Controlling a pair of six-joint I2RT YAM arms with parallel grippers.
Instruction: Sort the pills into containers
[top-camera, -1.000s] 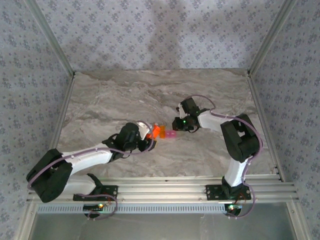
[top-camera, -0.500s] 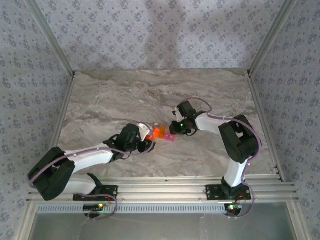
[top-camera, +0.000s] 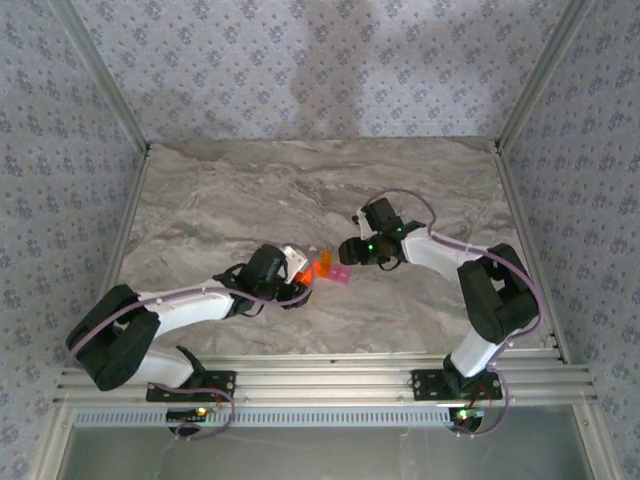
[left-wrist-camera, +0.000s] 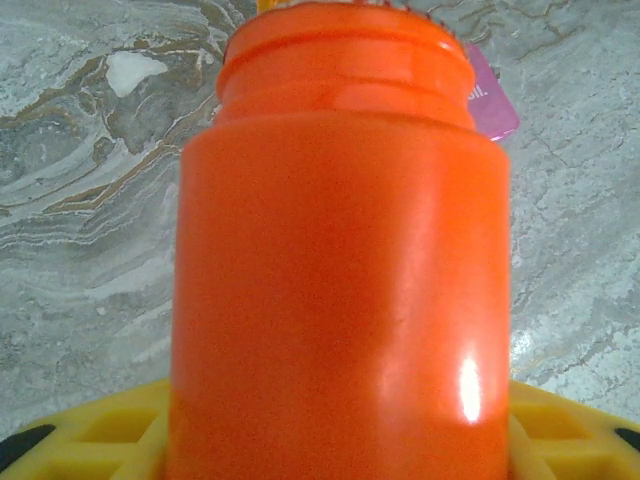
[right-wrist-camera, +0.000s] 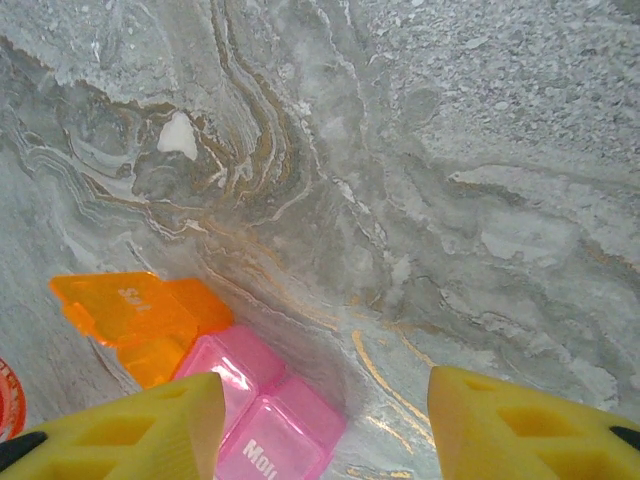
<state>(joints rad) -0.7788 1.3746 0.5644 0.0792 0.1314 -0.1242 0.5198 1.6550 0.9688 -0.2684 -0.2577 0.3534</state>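
The containers are two tiny joined boxes, one orange (right-wrist-camera: 140, 320) and one pink (right-wrist-camera: 265, 405), both with lids flipped open, lying on the marble table (top-camera: 230, 200) near its middle. My right gripper (right-wrist-camera: 325, 430) hovers just above the pink box (top-camera: 341, 276), open, with nothing between its yellow fingers (right-wrist-camera: 130, 430). My left gripper (top-camera: 298, 270) is shut on a tall opaque orange bottle (left-wrist-camera: 340, 260), held close to the left of the orange box (top-camera: 322, 267). A pink lid (left-wrist-camera: 490, 95) peeks out behind the bottle. The pills are hidden from view.
Metal frame posts (top-camera: 120, 230) and patterned walls close in the table on three sides. An aluminium rail (top-camera: 330, 375) carrying both arm bases runs along the near edge. Bare marble lies behind and to either side of the boxes.
My right gripper was shut and now stands open above the pink box. The left arm has stayed almost in place with the bottle.
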